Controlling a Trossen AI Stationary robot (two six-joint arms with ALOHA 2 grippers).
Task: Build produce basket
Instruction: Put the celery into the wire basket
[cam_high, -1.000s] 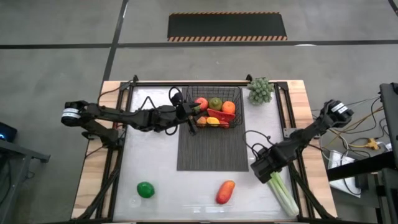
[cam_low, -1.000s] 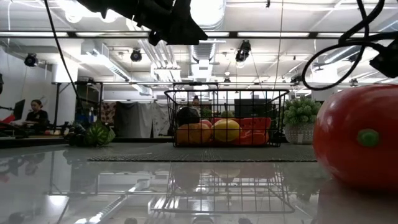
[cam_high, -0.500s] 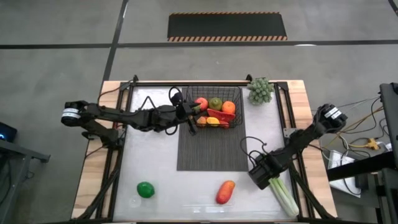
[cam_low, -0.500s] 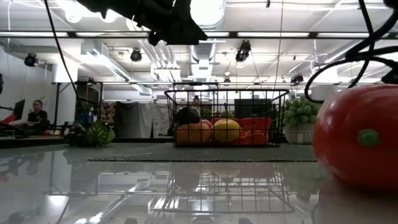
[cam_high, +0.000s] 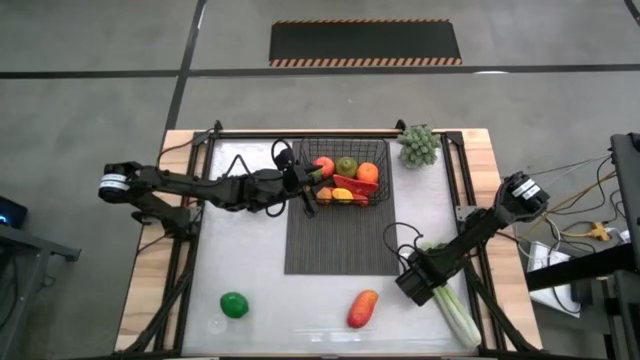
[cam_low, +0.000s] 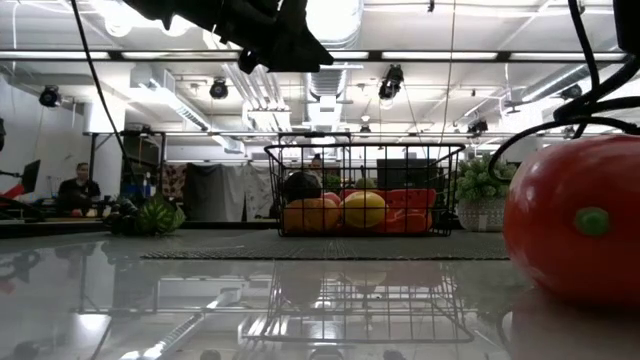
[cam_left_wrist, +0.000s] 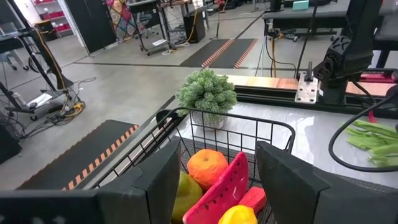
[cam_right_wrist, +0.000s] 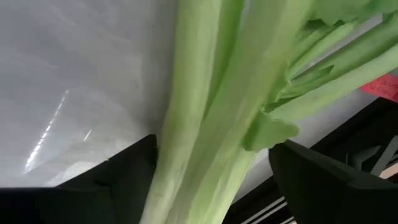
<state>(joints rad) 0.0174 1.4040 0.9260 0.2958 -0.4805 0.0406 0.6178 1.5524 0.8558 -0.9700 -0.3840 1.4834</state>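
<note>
Pale green celery (cam_right_wrist: 217, 118) fills the right wrist view, running between the two dark fingers (cam_right_wrist: 329, 180) of the right claw (cam_high: 422, 280), which stand spread on either side of the stalk without pinching it. In the high view that claw sits low at the lower right of the frame, its body covering the stalk's upper part; only the pale lower end and some leaves show. The right arm slants up toward the right edge. The left claw (cam_left_wrist: 214, 177) hovers at the basket (cam_high: 345, 172) rim, upper centre, fingers apart and holding nothing; its arm stretches in flat from the left. Fruit inside the basket overlaps and is partly hidden. A lime (cam_high: 234, 305) and a mango (cam_high: 363, 308) lie low on the counter (cam_high: 250, 260).
</note>
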